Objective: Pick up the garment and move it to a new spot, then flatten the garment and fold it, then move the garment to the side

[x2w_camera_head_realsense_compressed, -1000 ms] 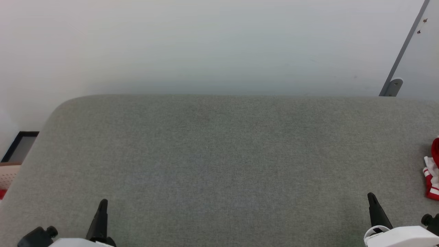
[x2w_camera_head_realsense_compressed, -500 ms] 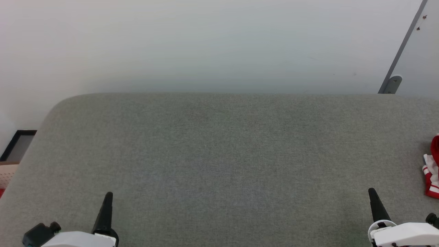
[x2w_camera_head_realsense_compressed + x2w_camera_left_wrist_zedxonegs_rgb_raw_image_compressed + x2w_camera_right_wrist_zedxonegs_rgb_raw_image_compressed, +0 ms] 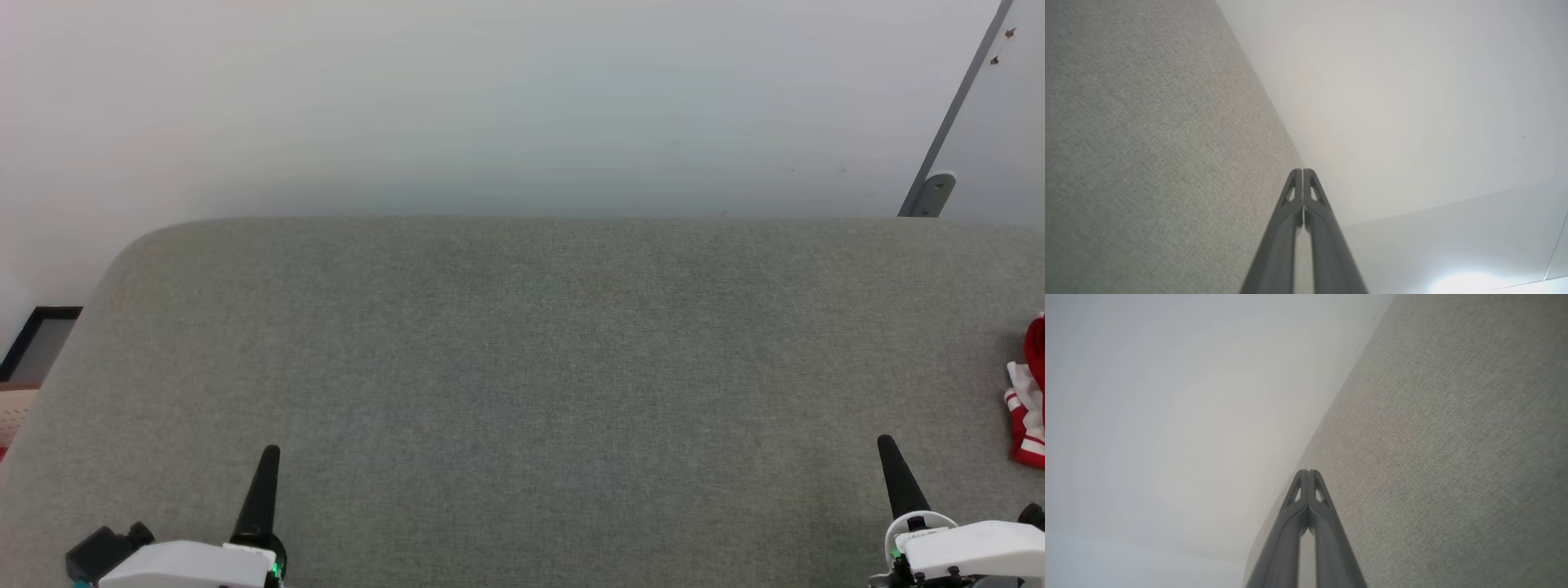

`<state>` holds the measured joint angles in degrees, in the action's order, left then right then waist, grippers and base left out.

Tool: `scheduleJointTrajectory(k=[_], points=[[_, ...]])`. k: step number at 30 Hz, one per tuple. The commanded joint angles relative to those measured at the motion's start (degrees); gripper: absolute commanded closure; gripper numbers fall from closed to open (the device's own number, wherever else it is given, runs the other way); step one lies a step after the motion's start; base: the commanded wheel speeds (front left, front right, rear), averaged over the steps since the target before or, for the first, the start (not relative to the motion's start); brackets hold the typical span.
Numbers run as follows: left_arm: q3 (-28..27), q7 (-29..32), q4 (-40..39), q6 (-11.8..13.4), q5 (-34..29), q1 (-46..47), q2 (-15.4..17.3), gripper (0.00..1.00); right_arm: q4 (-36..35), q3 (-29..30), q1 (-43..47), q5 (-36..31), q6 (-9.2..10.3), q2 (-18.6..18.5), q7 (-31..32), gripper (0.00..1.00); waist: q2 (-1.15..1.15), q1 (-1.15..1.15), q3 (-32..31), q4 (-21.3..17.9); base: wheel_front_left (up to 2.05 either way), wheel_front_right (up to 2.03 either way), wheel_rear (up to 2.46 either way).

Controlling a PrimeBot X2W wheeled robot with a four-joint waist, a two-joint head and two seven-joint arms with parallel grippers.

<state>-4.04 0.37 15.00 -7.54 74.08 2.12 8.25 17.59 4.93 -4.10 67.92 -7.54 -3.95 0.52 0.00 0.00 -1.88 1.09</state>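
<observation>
A red garment [image 3: 1030,408] with white-and-red striped trim lies bunched at the far right edge of the grey fabric surface [image 3: 539,351]; the frame cuts most of it off. My left gripper [image 3: 269,451] is low at the left, shut and holding nothing, with its fingers pressed together [image 3: 1303,171]. My right gripper [image 3: 884,441] is low at the right, also shut and holding nothing [image 3: 1308,472]. It hovers left of and nearer than the garment, apart from it. Both grippers point toward the pale wall.
A pale wall [image 3: 490,106] rises behind the surface's far edge. A beige lattice basket [image 3: 11,408] and a dark-framed panel [image 3: 41,339] sit past the rounded left corner. A slanted grey metal bar [image 3: 951,131] stands at the upper right.
Both grippers have edged forward over the surface, the left one also slightly rightward. The whole picture has shifted a little, so the camera has moved. The garment lies as before.
</observation>
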Motion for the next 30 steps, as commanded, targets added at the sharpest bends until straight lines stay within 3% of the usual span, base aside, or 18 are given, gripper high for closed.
scheduleJointTrajectory(k=[1, 30], points=[[-0.45, 0.42, -0.61, 0.05, 1.30, 1.32, -0.08, 1.00, -0.83, 0.21, -1.27, 2.01, 0.06, 0.08, 0.40, 1.00, 0.00, 0.00, 0.08, -0.04, 0.00, 0.00, 0.00], [-1.80, 4.06, -0.88, 0.08, 11.64, 3.22, -3.40, 1.00, -2.62, 1.17, -1.94, 15.77, 0.07, 0.73, 3.93, 1.00, 0.00, 0.00, 1.17, -0.62, 0.00, 0.00, 0.00]])
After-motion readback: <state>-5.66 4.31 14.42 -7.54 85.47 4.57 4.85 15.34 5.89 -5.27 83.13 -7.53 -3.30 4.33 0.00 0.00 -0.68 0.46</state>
